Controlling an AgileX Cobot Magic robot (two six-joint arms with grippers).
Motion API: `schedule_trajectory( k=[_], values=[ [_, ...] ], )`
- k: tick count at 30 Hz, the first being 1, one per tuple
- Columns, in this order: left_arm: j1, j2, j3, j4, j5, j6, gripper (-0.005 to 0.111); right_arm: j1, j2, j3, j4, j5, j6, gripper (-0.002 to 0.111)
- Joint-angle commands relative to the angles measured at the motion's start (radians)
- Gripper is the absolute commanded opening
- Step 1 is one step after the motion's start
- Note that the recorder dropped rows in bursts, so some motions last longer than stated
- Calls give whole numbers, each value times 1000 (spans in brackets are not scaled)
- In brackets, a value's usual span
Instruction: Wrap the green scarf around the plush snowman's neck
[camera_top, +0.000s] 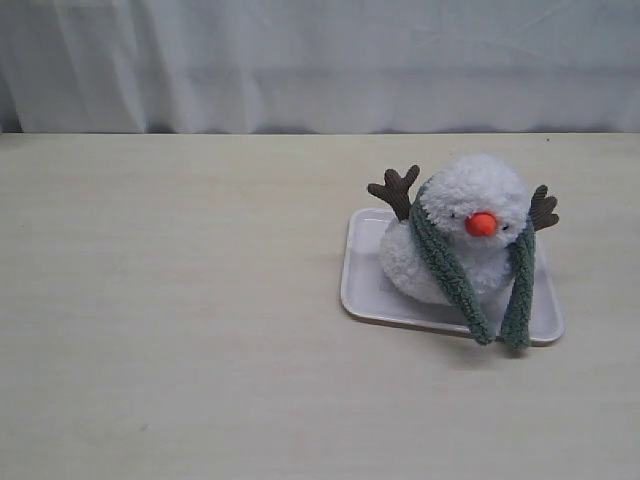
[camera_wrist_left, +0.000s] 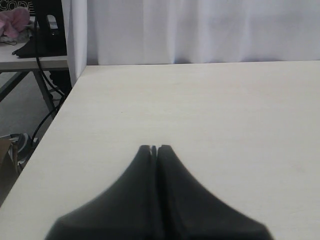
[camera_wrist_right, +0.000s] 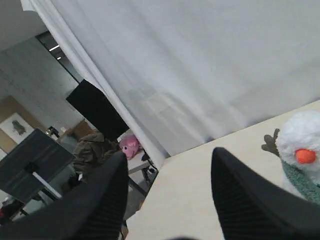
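snowman (camera_top: 470, 235) on tray (camera_top: 362, 285), right half of table (camera_top: 180, 330); scarf (camera_top: 447, 268) draped over its neck, both ends hanging down to the tray's front rim | left claw (camera_wrist_left: 154, 148) pressed closed, empty, over table | right claw (camera_wrist_right: 169, 152) part open, empty, snowman's head beside it | exterior view: neither claw visible; tray seen only there

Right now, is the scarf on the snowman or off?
On. The scarf drapes over the snowman's neck, and both ends hang loose down its front, uncrossed.
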Motion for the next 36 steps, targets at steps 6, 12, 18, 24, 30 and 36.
schedule_trajectory(
  k=[6, 12, 18, 24, 30, 36],
  values=[
    [-9, -2, 2, -5, -12, -4, 0, -205, -8, 5, 78, -5, -10, 49],
    [-9, -2, 2, -5, -12, -4, 0, -314, -8, 5, 78, -50, -101, 49],
    [-9, -2, 2, -5, -12, -4, 0, -371, -8, 37, 75, -197, -461, 49],
    [-9, -2, 2, -5, -12, -4, 0, -371, -8, 221, -72, -357, -668, 49],
    [-9, -2, 2, -5, -12, -4, 0, -371, -8, 466, -207, -553, -668, 49],
    [-9, -2, 2, -5, -12, -4, 0, -371, -8, 564, -207, -610, -658, 49]
  ],
)
